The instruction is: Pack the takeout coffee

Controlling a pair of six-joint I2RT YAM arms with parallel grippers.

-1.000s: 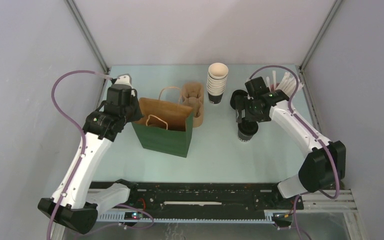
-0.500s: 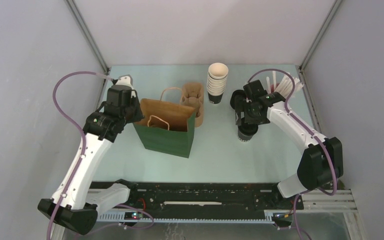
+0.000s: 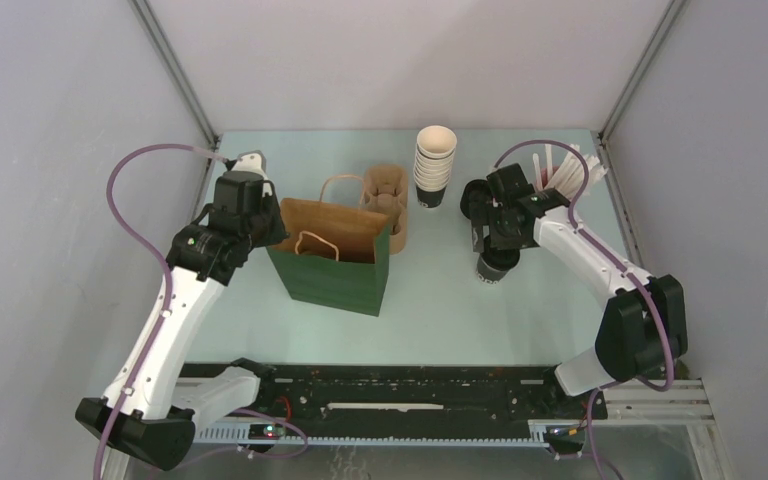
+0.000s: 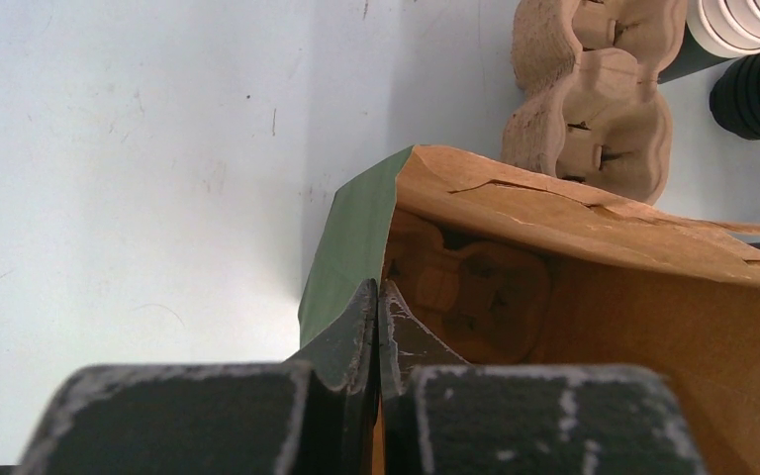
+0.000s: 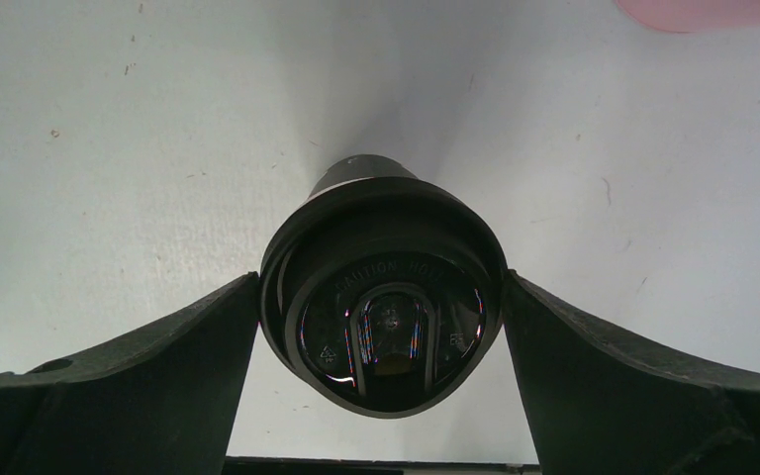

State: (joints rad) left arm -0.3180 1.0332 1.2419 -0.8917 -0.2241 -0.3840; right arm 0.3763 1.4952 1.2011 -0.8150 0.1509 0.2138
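The takeout coffee is a small dark cup with a black lid, standing on the table right of centre. My right gripper straddles it from above, and both fingers touch the lid's rim, left and right. The green paper bag stands open left of centre, brown inside. My left gripper is shut on the bag's left rim and holds it open. A pulp cup carrier lies inside the bag.
A stack of pulp carriers stands behind the bag. A tall stack of white-rimmed cups and a squat stack of black lids sit at the back. Straws lie at the back right.
My right wrist has shifted slightly left and lower over the coffee, its fingers now against the lid. The left arm still holds the bag rim, hardly moved.
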